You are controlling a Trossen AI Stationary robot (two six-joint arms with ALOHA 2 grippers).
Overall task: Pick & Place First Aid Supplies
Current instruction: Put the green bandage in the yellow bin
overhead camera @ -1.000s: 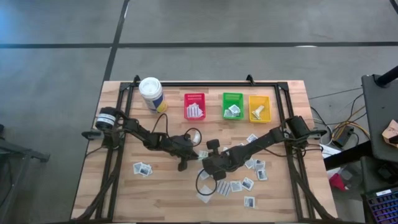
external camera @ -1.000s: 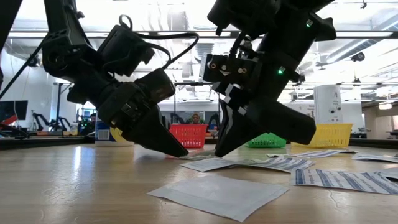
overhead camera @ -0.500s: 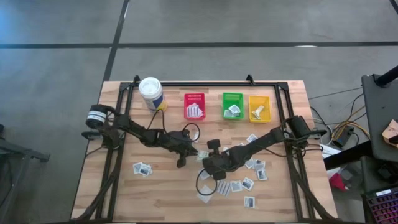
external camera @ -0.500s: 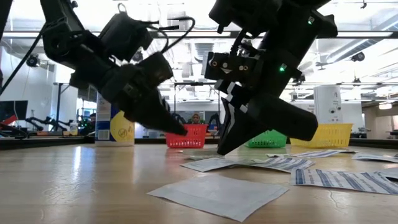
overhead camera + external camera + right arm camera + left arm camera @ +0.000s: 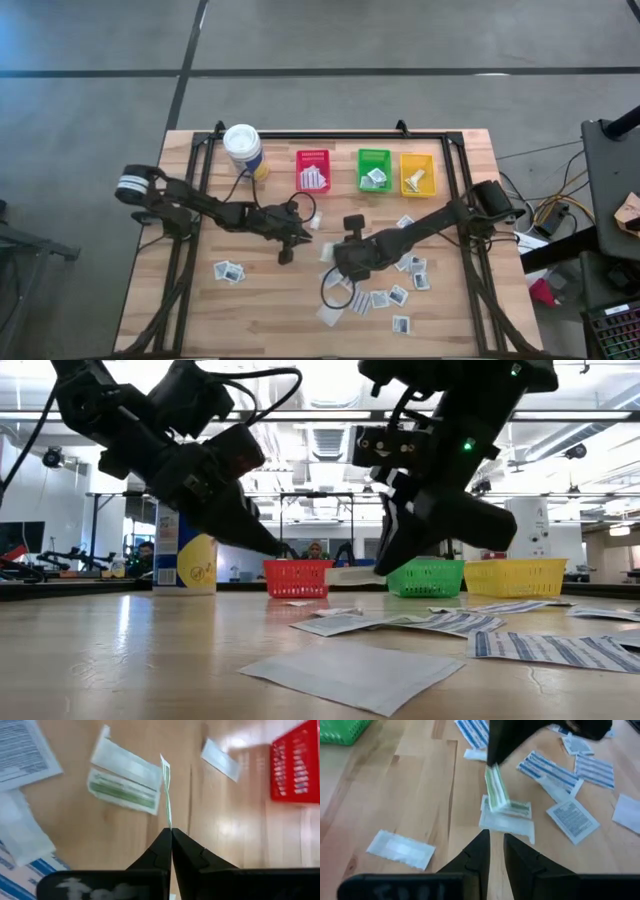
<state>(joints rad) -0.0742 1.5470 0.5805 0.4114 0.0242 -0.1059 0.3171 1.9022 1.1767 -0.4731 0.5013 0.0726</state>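
Note:
My right gripper (image 5: 171, 834) is shut on a thin white packet with green print (image 5: 165, 790), held above the table's middle (image 5: 330, 252). Under it lie a plain white packet (image 5: 125, 764) and a green-printed one (image 5: 122, 795), flat on the wood. My left gripper (image 5: 493, 842) hangs just left of it (image 5: 302, 226), its fingers a narrow gap apart with nothing between them. More first aid supplies, some blue-striped (image 5: 410, 265), lie scattered toward the near right. My right gripper pinches the packet by one end (image 5: 169, 824) between its two fingertips, slanting down from the table's right. The packet sticks out beyond the tips, seen edge-on in the right wrist view. It is lifted clear of the table (image 5: 350, 574).
Red (image 5: 313, 170), green (image 5: 374, 170) and yellow (image 5: 417, 173) bins stand in a row at the far edge, with packets in them. A white canister with a yellow label (image 5: 243, 150) stands at the far left. Two packets (image 5: 228, 270) lie near left, one large white sheet (image 5: 350, 672) by the near edge.
Both grippers have risen off the table. My right gripper has stayed shut and lifted the green-printed packet clear of the wood. My left gripper has drawn up, with nothing in it.

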